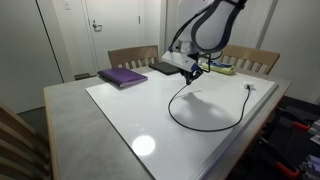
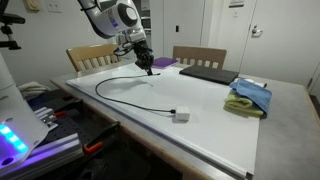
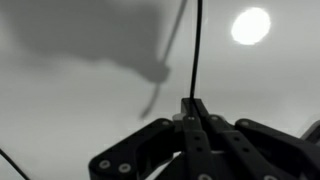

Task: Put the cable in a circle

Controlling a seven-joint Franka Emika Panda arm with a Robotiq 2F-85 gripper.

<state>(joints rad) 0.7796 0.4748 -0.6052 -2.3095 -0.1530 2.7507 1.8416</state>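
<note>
The cable [image 1: 205, 127] is a thin black cord lying in an open loop on the white table top [image 1: 150, 110]; it also shows in the other exterior view [image 2: 130, 92]. One end has a small white plug [image 2: 181, 116] near the table edge. My gripper [image 1: 193, 73] is shut on the cable's other end and holds it a little above the table, also seen from the other side [image 2: 147, 66]. In the wrist view the fingers [image 3: 193, 106] are pressed together on the cord [image 3: 197, 50], which runs straight away from them.
A purple book [image 1: 123, 76] and a dark laptop [image 1: 165, 68] lie at the table's far side. A blue and yellow cloth [image 2: 249, 98] lies near the laptop [image 2: 208, 73]. Wooden chairs [image 1: 133, 56] stand behind the table.
</note>
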